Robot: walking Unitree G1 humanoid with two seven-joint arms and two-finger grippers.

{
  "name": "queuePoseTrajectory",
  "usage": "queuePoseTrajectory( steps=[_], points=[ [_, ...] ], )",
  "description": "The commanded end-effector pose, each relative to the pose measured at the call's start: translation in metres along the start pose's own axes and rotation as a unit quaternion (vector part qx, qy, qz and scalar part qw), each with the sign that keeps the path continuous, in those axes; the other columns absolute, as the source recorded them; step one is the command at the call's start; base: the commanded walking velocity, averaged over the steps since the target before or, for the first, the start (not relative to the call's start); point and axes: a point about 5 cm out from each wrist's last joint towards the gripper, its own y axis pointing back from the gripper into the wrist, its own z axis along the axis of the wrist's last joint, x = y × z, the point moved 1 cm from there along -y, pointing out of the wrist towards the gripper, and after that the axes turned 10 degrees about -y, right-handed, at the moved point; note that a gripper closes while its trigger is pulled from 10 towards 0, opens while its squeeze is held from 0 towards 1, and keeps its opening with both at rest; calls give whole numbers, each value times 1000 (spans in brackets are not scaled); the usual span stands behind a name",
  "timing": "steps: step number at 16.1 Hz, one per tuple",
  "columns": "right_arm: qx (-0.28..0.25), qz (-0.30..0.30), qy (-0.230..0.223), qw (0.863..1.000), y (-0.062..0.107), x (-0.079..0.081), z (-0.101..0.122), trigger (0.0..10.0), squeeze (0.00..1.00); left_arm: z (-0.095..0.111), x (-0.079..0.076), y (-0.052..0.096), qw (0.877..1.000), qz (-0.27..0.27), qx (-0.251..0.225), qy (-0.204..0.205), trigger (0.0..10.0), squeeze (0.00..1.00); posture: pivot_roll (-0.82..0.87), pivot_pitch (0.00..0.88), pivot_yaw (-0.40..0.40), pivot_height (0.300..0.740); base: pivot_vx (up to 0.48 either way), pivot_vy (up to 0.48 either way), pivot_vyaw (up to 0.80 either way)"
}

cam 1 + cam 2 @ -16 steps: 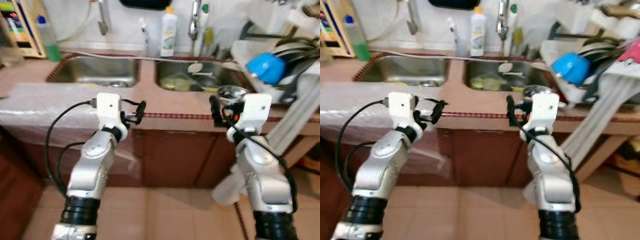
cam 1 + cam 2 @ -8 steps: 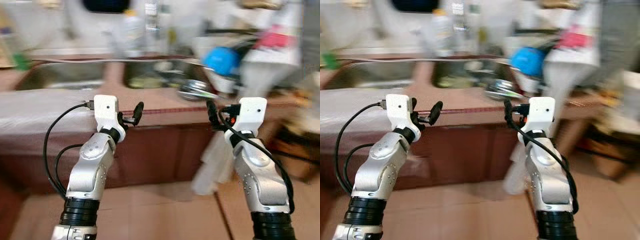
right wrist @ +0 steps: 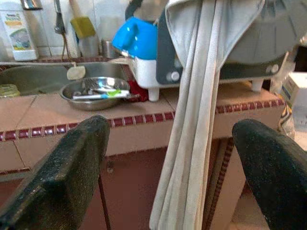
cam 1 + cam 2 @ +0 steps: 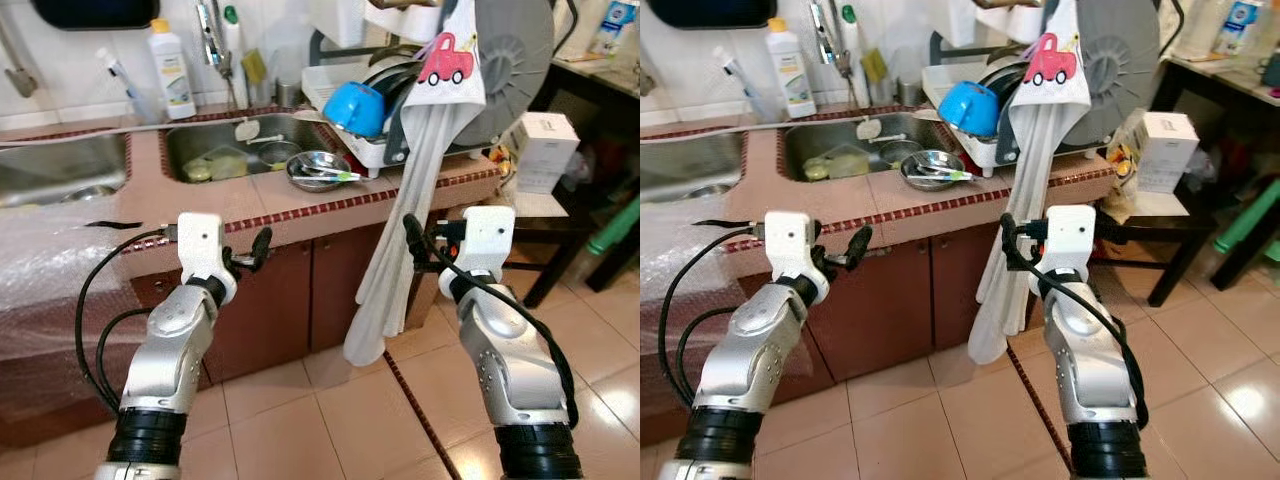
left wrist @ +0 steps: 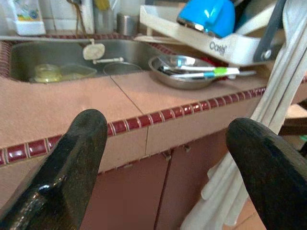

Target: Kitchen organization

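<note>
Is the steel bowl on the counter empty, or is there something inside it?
Not empty. The steel bowl sits upright on the counter beside the sink, with utensils lying across it, one with a green handle.

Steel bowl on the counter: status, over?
Both grippers, left and right, open, empty, short of counter. Steel bowl untouched beside sink. Hanging towel near right gripper.

Left gripper (image 5: 168,158): 2 black fingers (image 5: 72,167) spread apart, empty. Beyond: tiled counter (image 5: 57,103), sink (image 5: 62,60), steel bowl (image 5: 184,72) holding utensils, blue cup (image 5: 208,14) on dish rack (image 5: 201,40), hanging cloth (image 5: 268,110).
</note>
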Motion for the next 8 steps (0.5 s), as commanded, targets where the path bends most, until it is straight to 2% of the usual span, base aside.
queuePoseTrajectory(
  steps=[1, 4, 5, 7, 8],
  points=[
    [-8, 5, 1, 1000, -5, 6, 4, 10000, 0, -2, 2, 1, 1000, 1, 2, 1, 10000, 0, 24, 0, -5, 740, 0, 0, -781],
    [-1, 8, -3, 1000, -4, 8, -2, 10000, 0, -8, 3, 1, 1000, 1, 11, 1, 10000, 0, 29, 0, -5, 740, 0, 0, -781],
    [8, 7, -1, 1000, -5, 7, -8, 10000, 0, -21, 6, 2, 999, 4, 35, -9, 10000, 0, 27, 0, -4, 740, 0, 0, -781],
    [22, 8, 6, 1000, -5, 6, -17, 10000, 0, -35, 9, 4, 998, 10, 59, -16, 10000, 0, 25, 0, -4, 740, 0, 0, -781],
    [39, 8, 6, 999, -5, 6, -27, 10000, 0, -42, 10, 5, 996, 7, 73, -41, 10000, 0, 25, 0, -4, 740, 0, 0, -781]
  ],
)
